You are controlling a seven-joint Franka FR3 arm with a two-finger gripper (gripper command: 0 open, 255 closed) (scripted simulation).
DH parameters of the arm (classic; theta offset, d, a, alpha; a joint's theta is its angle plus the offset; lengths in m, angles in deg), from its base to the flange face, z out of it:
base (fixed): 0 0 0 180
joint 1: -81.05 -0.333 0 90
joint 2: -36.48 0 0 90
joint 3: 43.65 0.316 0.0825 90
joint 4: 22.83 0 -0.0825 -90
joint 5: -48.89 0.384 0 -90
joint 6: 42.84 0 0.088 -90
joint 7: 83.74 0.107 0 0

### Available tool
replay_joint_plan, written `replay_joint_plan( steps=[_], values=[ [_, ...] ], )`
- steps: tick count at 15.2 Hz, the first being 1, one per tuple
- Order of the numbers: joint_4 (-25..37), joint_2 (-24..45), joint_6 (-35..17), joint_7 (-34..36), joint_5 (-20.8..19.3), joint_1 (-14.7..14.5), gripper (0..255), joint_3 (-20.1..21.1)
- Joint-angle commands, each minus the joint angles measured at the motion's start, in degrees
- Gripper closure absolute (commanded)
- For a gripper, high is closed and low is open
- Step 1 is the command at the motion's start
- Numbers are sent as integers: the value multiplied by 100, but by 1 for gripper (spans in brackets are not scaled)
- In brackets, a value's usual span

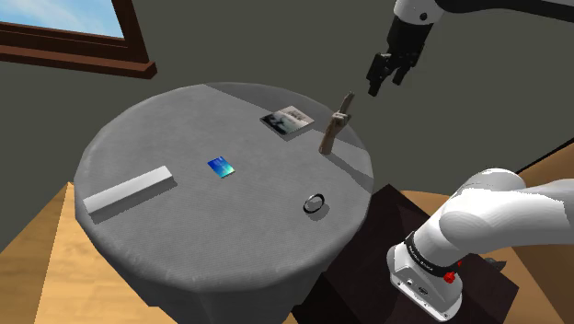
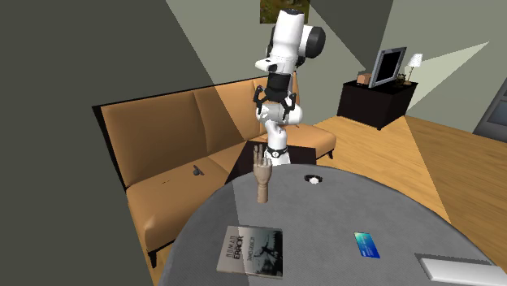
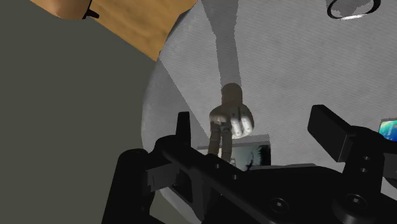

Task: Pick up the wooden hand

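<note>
Approach. Gripper [image 1: 381, 81], its 2 fingers [image 3: 183, 133] spread and empty, hangs above the wooden hand [image 1: 337, 124], upright near the grey table's [image 1: 184, 138] edge. Lower vertically; the fingers seem aligned to straddle it; clasp the palm.

Hard, uneven light lay on the grey table [image 1: 138, 147], without glare. In the dimmer wrist view the wooden hand [image 3: 230, 114] threw a long, hard-edged shadow across it. A pale wedge brightened the wall [image 2: 459, 61] by the lamp [image 2: 415, 61], perhaps its glow.
</note>
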Motion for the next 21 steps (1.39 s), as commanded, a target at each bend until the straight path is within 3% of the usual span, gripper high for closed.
replay_joint_plan(
  steps=[1, 11, 21],
  values=[
    [0, 0, 0, 0, 0, 0, 0, 0],
    [-524, 1414, -1770, -52, -79, 55, 0, -153],
    [-1021, 1528, -2378, 21, -111, 62, 0, -153]
  ],
)
